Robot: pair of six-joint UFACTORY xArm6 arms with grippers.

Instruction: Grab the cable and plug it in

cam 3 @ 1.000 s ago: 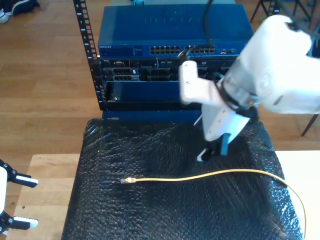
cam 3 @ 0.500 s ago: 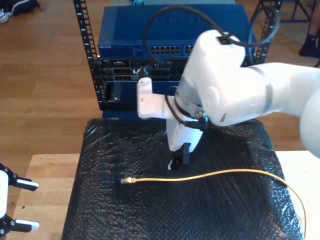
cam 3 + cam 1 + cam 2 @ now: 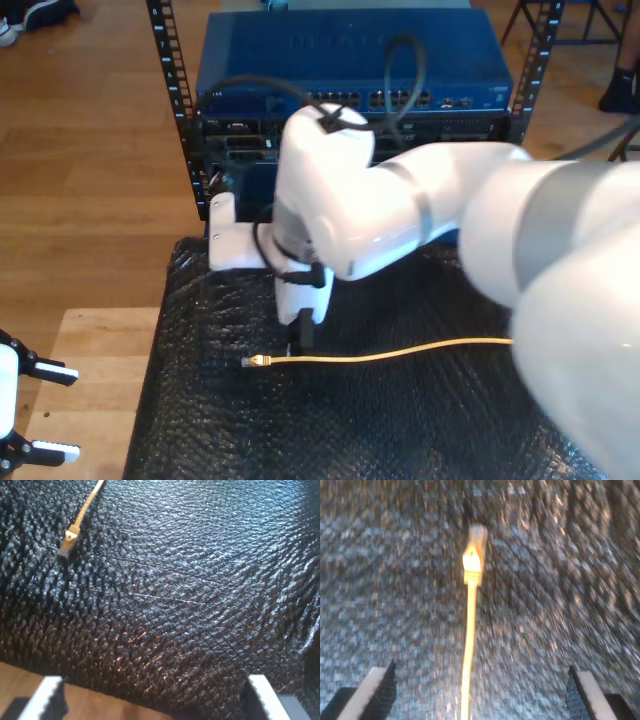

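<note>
- Behind the mat, at the top of the exterior view, a blue network switch (image 3: 350,65) sits on a rack (image 3: 180,110) with rows of ports along its front — the only receptacles here, and I cannot tell which are free; my arm's own black cables pass in front of the upper row.
- Black bubble-textured mat (image 3: 400,420) covers the work surface in front of the rack, resting on a wooden table (image 3: 95,380).
- My second gripper (image 3: 477,690) hangs low over the mat, the big white arm above it in the exterior view; its jaws stand wide apart with nothing between the pads, straddling the line of the cable.
- My first gripper (image 3: 155,700) sits at the exterior view's left edge over the table rim, jaws likewise spread wide and holding nothing.
- Yellow cable (image 3: 400,352) lies flat on the mat, running from the exterior view's right toward the middle. It looks light and limp — I judge it will sag and swing if taken far back.
- Clear plug (image 3: 477,536) at its tip looks small, hard and fragile at the latch; the best hold is probably on the boot just behind it, so the tip stays steerable.
</note>
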